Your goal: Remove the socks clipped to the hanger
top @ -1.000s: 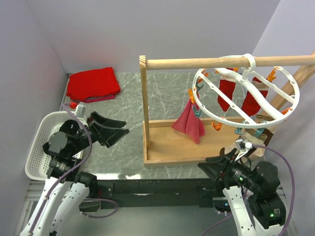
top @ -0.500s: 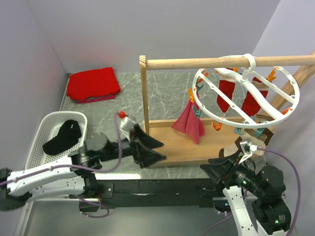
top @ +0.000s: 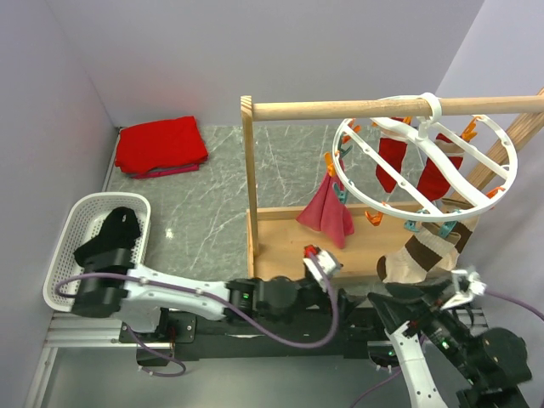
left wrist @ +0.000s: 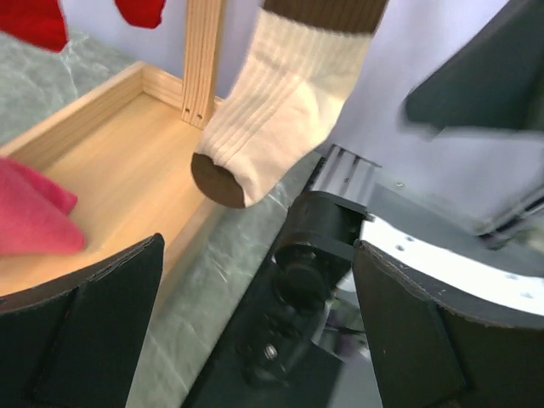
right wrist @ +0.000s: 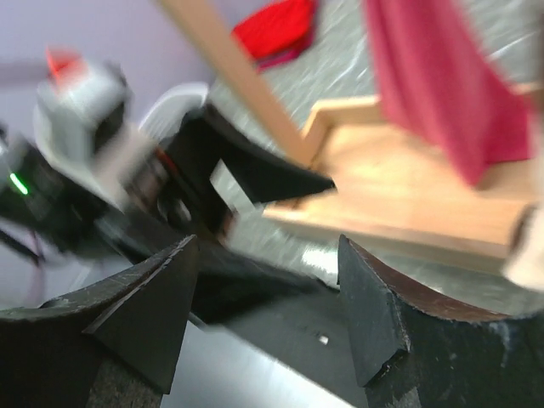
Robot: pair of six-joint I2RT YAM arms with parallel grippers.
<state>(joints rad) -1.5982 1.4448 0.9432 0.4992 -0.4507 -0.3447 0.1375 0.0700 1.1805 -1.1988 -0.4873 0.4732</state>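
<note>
Swung from basket (top: 64, 246) to near edge of rack (top: 280, 255), left fingers (left wrist: 85, 340) spread near brown-and-cream sock (left wrist: 272, 110), right fingers (right wrist: 127, 314) seemingly spread

Pale lilac walls (top: 255, 42) around a grey marbled tabletop (top: 208, 200)
A wooden rail frame (top: 249, 187) stands toward 3 o'clock, its flat base on the marble. The light is soft and even, with a small glint near 9 o'clock.

Left arm (top: 183, 291) outstretched, jaws wide apart.

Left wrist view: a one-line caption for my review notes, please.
Open left gripper faces a hanging brown-and-cream sock beside the wooden stand's base.
</note>
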